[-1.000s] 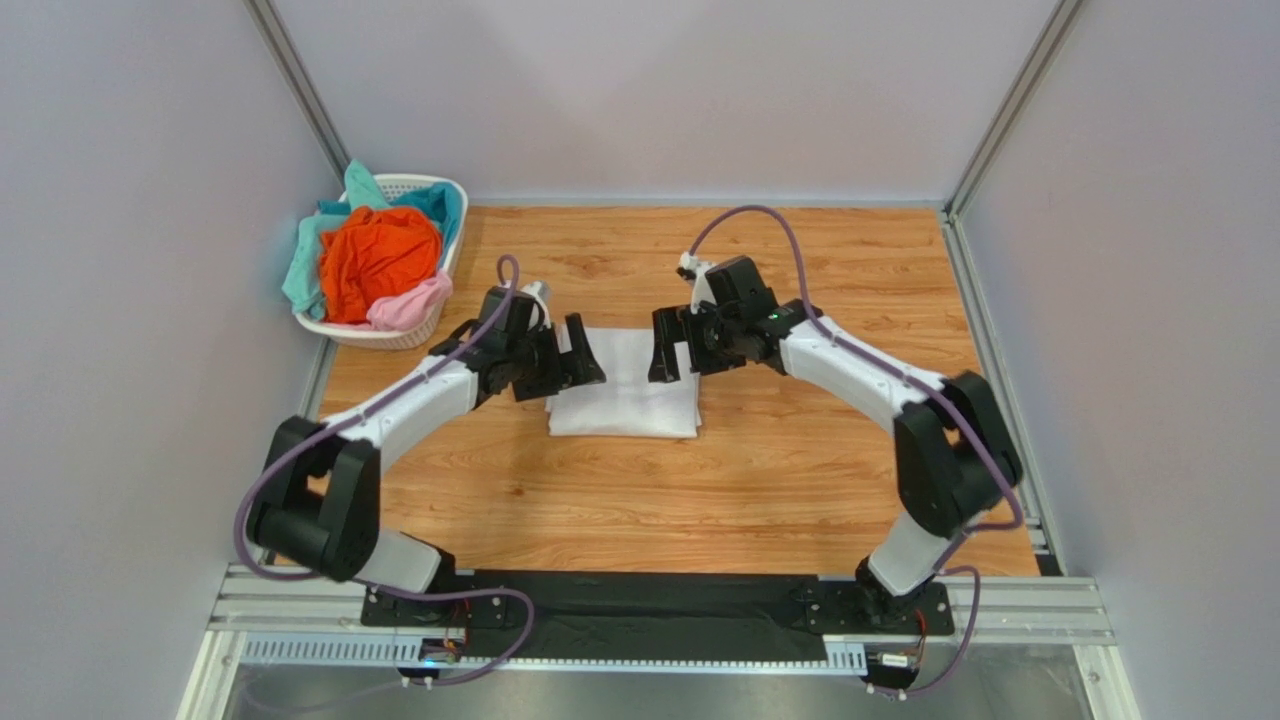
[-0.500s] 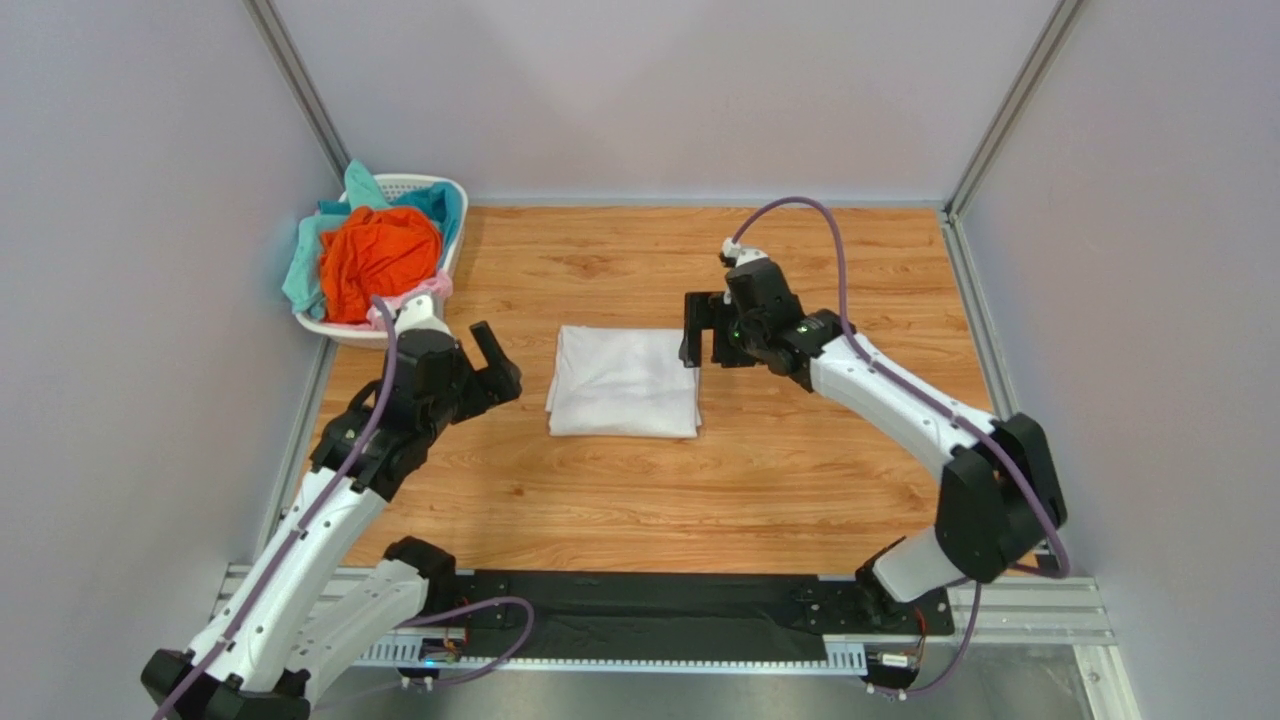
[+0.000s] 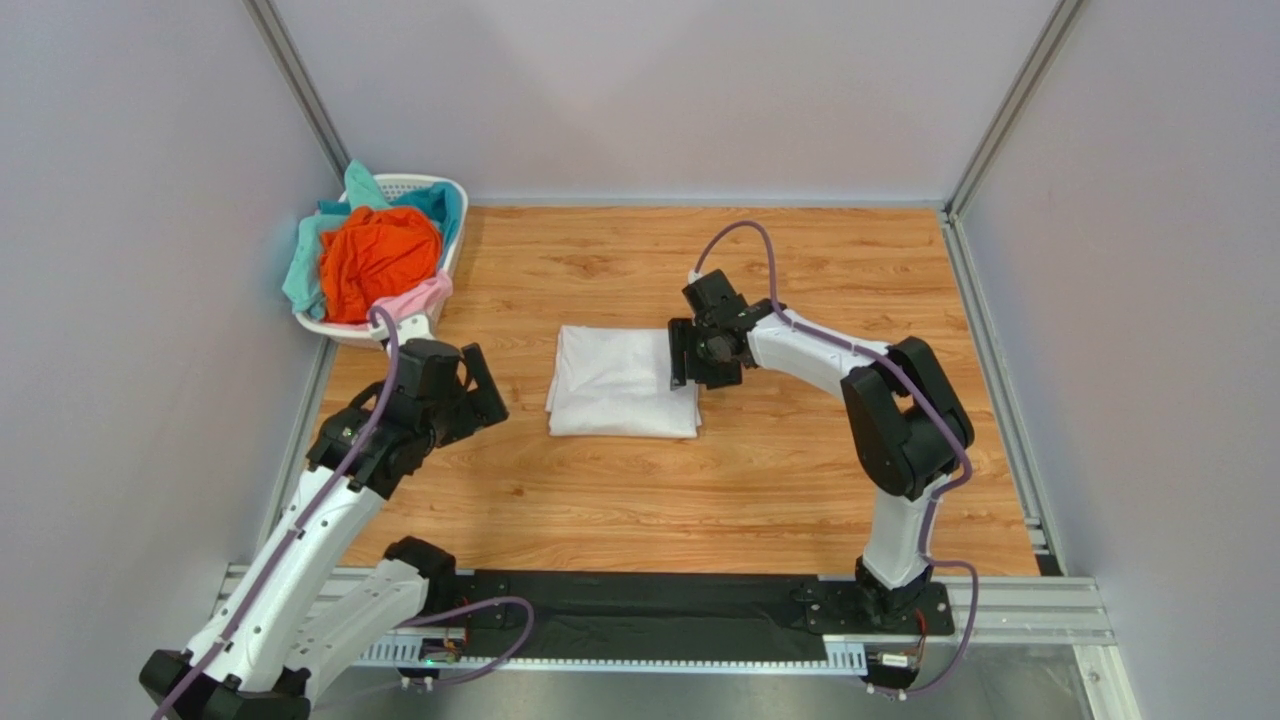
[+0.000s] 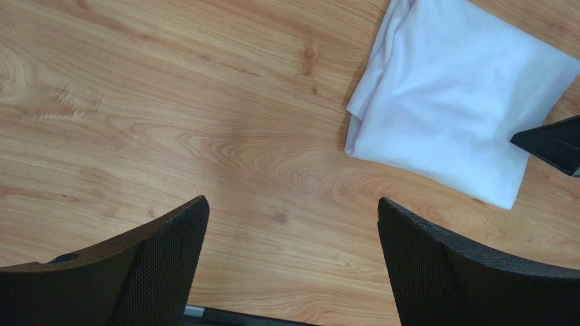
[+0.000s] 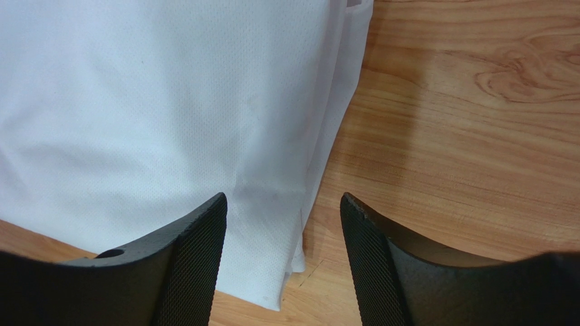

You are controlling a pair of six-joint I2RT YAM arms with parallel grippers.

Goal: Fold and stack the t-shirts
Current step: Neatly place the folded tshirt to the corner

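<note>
Where the arms rise from the near edge of the table [image 3: 751, 495], the left gripper [image 3: 478, 387] hangs over bare wood, jaws spread and empty, well left of the white shirt [image 3: 619, 387]. White shirt lies folded in a flat rectangle mid-table, layered edges showing along its left side. Right gripper [image 3: 685, 360] sits low at the shirt's right edge, jaws parted, one finger over cloth and one over wood; contact cannot be told. Far left corner: basket [image 3: 454, 206] heaped with an orange shirt [image 3: 376, 255], a teal shirt [image 3: 308, 252] and a pink shirt [image 3: 409, 306].
</note>
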